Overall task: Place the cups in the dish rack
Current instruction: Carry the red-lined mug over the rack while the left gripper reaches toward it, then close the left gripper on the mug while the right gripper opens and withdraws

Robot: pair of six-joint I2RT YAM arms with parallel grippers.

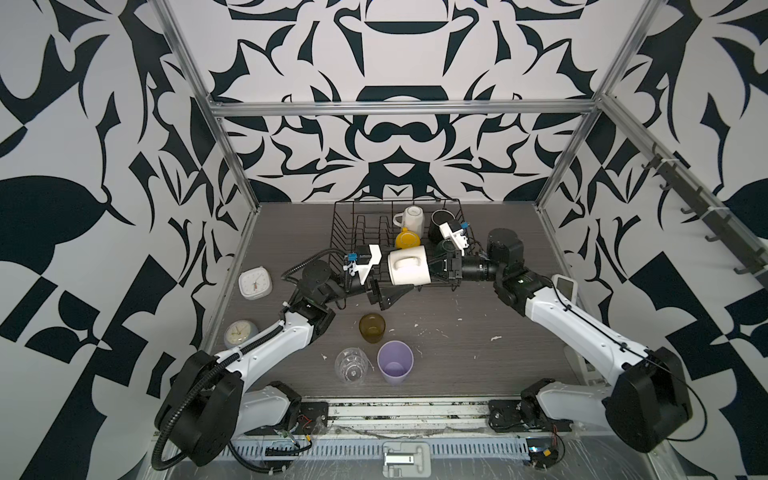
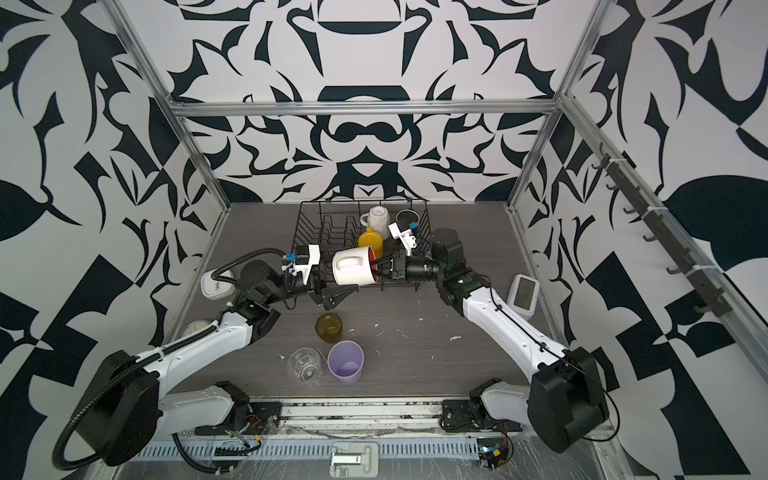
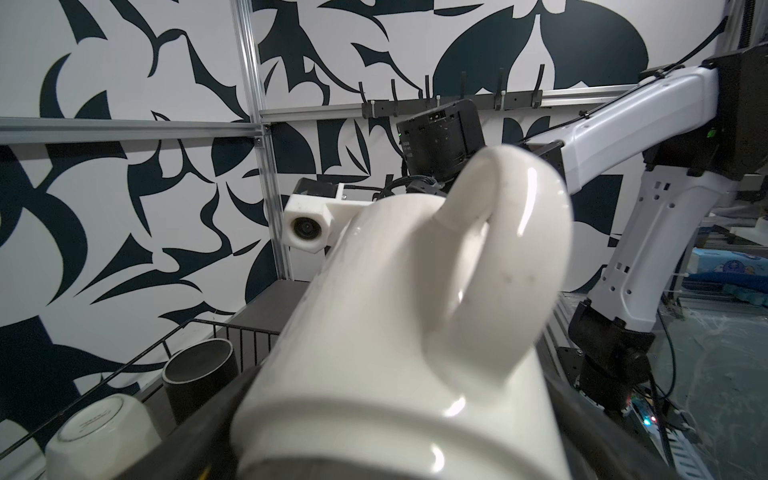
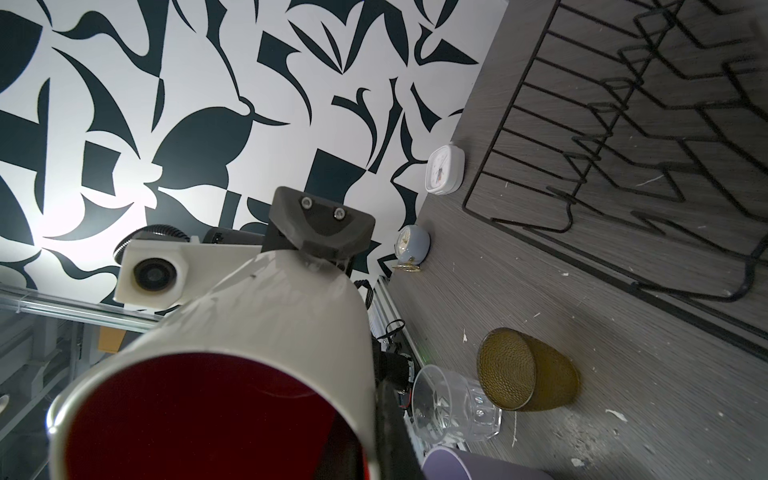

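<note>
Red-lined mug point(image 1: 409, 266) pinched by right gripper point(image 1: 432, 268); left gripper point(image 1: 390, 277) spread wide.

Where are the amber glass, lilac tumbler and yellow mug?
amber glass point(image 1: 372, 329): in a top view, inner wall.
lilac tumbler point(image 1: 394, 366): in a top view, inside bottom.
yellow mug point(image 1: 408, 240): in a top view, round face.

Four mugs point(image 1: 411, 220) point(image 1: 440, 222) point(image 1: 407, 240) point(image 1: 409, 266), two glasses point(image 1: 372, 328) point(image 1: 352, 365), one tumbler point(image 1: 395, 361), one rack point(image 1: 349, 232), two clocks point(image 1: 254, 282) point(image 1: 239, 334), one display point(image 1: 566, 286).

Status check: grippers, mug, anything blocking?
Right gripper jaws shut on red-inside white mug rim, sideways over dish rack front. Left gripper jaws open around its base. Yellow mug close behind in rack.
</note>
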